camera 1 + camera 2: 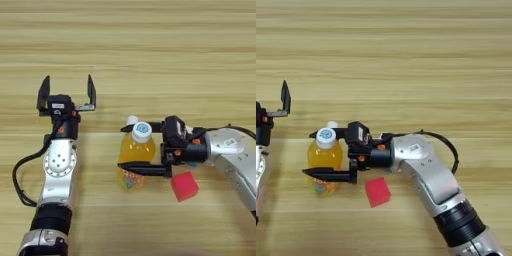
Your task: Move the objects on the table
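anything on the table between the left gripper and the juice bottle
No. In the left eye view the stretch between the left gripper and the juice bottle is bare wood of the table.

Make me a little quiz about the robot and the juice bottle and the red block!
1. True or false: the right gripper has its fingers on either side of the orange juice bottle.
2. Which gripper is open over bare table: left or right?
3. The red cube lies: A) under the right arm, beside the bottle; B) between the left gripper's fingers; C) on the bottle's cap.

Key:
1. True
2. The left gripper
3. A
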You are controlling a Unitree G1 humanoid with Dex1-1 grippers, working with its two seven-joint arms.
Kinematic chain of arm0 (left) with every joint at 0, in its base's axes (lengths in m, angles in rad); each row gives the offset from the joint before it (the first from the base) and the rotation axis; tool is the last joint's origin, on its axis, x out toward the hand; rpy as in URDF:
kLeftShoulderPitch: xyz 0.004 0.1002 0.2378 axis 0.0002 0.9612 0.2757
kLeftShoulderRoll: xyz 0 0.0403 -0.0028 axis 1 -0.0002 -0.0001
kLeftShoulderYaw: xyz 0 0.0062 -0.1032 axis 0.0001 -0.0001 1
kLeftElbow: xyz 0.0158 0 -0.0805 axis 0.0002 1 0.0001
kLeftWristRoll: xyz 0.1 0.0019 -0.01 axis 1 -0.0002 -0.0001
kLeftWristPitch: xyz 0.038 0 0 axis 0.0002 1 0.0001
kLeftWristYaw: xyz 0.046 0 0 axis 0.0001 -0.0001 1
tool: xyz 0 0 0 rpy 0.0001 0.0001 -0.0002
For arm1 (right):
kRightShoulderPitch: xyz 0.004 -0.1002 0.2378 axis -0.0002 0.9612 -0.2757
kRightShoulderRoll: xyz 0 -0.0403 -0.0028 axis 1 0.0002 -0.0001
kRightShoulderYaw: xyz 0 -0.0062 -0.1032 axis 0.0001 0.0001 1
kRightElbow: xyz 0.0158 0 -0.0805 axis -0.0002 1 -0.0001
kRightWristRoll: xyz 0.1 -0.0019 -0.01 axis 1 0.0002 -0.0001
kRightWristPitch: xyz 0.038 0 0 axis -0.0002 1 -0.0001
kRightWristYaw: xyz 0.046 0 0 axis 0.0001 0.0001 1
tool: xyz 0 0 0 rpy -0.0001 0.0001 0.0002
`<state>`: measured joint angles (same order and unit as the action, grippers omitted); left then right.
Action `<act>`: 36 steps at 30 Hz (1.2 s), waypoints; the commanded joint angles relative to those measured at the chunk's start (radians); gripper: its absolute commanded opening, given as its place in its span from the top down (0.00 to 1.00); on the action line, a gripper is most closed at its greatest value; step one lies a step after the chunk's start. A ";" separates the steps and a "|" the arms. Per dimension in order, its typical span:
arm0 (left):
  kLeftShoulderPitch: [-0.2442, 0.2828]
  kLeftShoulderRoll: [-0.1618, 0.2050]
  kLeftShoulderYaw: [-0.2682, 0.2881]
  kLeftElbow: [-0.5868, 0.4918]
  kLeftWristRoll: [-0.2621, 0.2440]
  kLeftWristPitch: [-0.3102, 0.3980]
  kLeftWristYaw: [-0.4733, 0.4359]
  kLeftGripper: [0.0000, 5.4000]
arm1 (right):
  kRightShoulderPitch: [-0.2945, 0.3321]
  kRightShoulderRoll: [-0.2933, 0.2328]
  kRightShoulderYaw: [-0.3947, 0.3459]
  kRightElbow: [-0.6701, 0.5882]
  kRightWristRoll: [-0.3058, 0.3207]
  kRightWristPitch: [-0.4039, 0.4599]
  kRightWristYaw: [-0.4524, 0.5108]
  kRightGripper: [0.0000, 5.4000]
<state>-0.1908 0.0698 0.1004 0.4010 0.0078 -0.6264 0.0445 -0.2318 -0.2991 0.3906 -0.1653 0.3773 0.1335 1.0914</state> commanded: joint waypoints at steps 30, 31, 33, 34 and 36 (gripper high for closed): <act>0.012 -0.005 -0.007 -0.031 0.009 0.021 0.007 0.00 | -0.130 0.203 0.069 0.361 -0.192 -0.287 -0.051 0.34; 0.012 -0.005 -0.007 -0.031 0.009 0.021 0.007 0.00 | -0.132 0.206 0.070 0.368 -0.196 -0.291 -0.052 0.34; 0.012 -0.005 -0.007 -0.031 0.009 0.022 0.007 0.00 | -0.135 0.210 0.072 0.381 -0.201 -0.297 -0.053 0.34; 0.011 -0.005 -0.008 -0.031 0.009 0.022 0.007 0.00 | -0.136 0.212 0.072 0.389 -0.203 -0.300 -0.053 0.34; 0.011 -0.005 -0.008 -0.030 0.010 0.022 0.007 0.00 | -0.137 0.211 0.074 0.400 -0.206 -0.302 -0.053 0.34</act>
<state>-0.1816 0.0680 0.0949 0.3770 0.0078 -0.6172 0.0468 -0.3482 -0.0959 0.4650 0.2197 0.1845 -0.1624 1.0382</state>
